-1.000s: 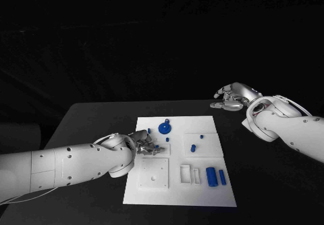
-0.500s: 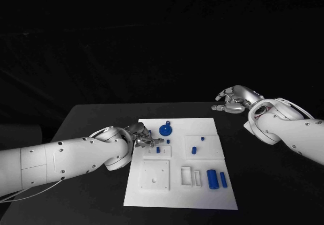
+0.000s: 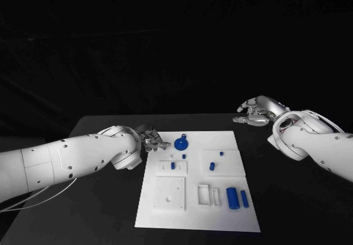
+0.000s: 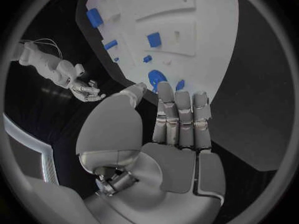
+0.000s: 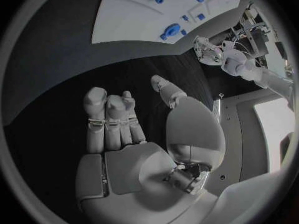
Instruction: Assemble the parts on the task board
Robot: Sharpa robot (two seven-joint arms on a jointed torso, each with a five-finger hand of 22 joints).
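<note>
White task board (image 3: 221,214) flat mid-worktop (image 3: 103,127), blue parts (image 3: 231,195) on it, left hand (image 3: 152,140) at its far left corner, fingers partly curled, holding nothing, right hand (image 3: 257,111) well apart, fingers loosely spread, empty

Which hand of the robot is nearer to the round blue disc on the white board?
The left hand. It hovers just beside the round blue disc, at the left edge of the white board. The right hand is off the board, over the black table beyond its far right corner.
</note>
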